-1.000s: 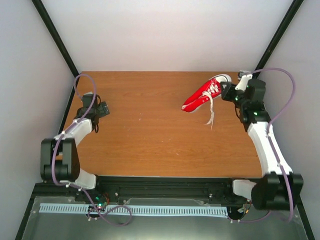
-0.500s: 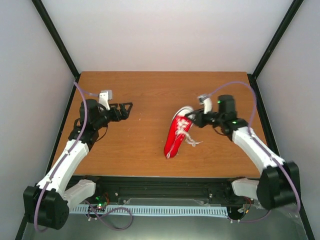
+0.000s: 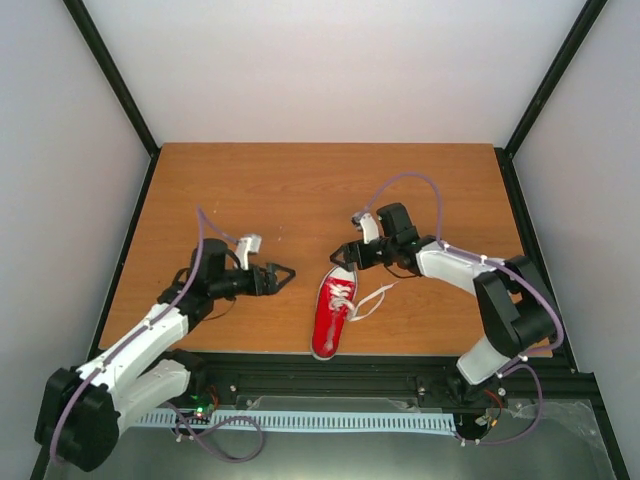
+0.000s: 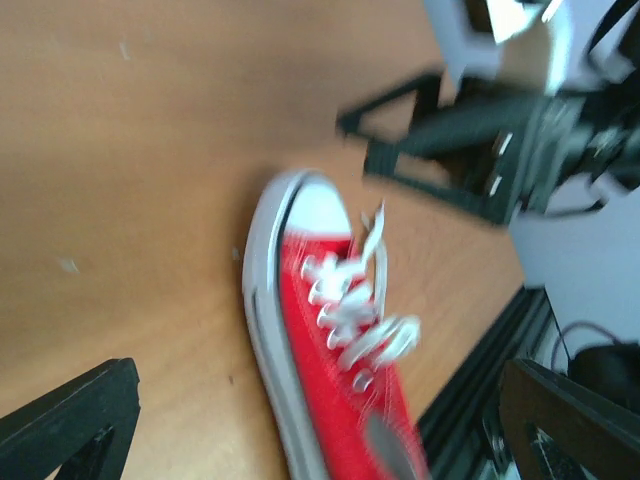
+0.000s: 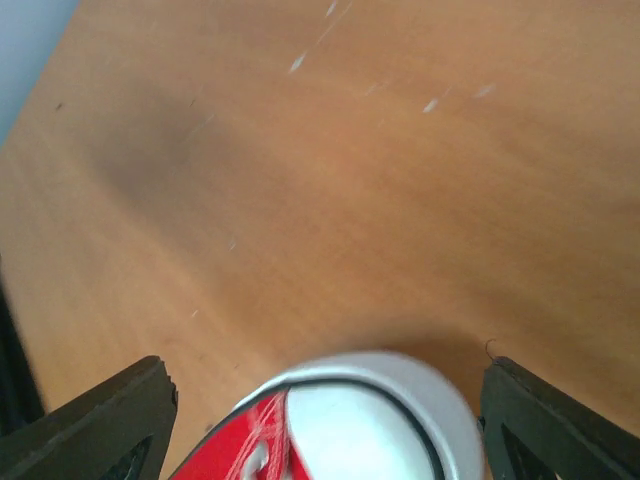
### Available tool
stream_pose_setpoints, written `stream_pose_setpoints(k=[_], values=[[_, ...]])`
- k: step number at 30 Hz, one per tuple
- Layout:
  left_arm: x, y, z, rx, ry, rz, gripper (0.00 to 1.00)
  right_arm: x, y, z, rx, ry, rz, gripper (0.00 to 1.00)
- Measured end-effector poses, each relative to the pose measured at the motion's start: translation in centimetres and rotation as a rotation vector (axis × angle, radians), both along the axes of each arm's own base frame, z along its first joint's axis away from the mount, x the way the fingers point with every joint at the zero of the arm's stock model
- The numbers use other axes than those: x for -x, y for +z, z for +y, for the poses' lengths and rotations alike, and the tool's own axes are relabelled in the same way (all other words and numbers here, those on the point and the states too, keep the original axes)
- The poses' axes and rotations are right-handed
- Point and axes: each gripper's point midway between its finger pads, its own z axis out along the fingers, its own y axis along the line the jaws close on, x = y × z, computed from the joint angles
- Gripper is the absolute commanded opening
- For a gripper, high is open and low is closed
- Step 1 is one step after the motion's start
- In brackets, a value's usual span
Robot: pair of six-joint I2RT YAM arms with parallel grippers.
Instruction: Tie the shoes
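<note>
Top view, sneaker (image 3: pixel 332 315): flat on the table (image 3: pixel 250 190), long axis near-to-far, toe away from the bases (loose laces trail right).
Top view, left gripper (image 3: pixel 284 274): jaws wide, empty, left of the sneaker.
Left wrist view: toe points up-left.
Right wrist view, right gripper (image 5: pixel 325 385): spread, empty; toe cap (image 5: pixel 365 410) lies between the fingers, untouched.

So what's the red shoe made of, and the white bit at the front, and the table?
Sneaker: the red upper looks like matte cloth, probably canvas, with no shine, though the views are blurry.
Toe cap: smooth white, likely rubber.
Laces: flat white, seemingly woven cord.
Table: orange-brown with a wood-grain look and small scuffs, so maybe wood or laminate.
</note>
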Motion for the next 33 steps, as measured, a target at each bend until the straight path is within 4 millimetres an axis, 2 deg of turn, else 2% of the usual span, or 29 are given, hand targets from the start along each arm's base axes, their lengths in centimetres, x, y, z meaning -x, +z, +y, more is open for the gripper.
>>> stream_pose_setpoints(k=[4, 8, 12, 17, 19, 24, 29, 33], values=[[2.8, -3.3, -2.4, -0.030, -0.079, 0.111, 1.00, -1.8, 2.2, -2.2, 0.067, -0.154, -0.098, 0.84], [3.8, -5.1, -4.3, -0.056, -0.123, 0.166, 1.00, -1.9, 3.8, -6.2, 0.151, -0.376, -0.127, 0.82], [5.1, -7.8, -6.3, -0.103, -0.184, 0.234, 1.00, 0.3, 2.3, -10.2, 0.218, -0.559, -0.050, 0.80], [6.5, -11.0, -8.3, -0.172, -0.247, 0.308, 1.00, 3.9, -2.2, -12.9, 0.287, -0.655, 0.086, 0.72], [6.9, -11.3, -8.9, -0.180, -0.264, 0.313, 1.00, 5.0, -3.7, -13.4, 0.307, -0.668, 0.135, 0.69], [7.3, -10.4, -10.5, -0.157, -0.306, 0.284, 1.00, 5.7, -5.0, -12.9, 0.298, -0.657, 0.190, 0.67], [7.4, -9.7, -11.0, -0.126, -0.327, 0.272, 1.00, 5.6, -5.5, -12.0, 0.291, -0.631, 0.213, 0.69], [7.2, -8.5, -10.8, -0.139, -0.322, 0.239, 1.00, 5.5, -4.6, -10.6, 0.264, -0.587, 0.193, 0.67]])
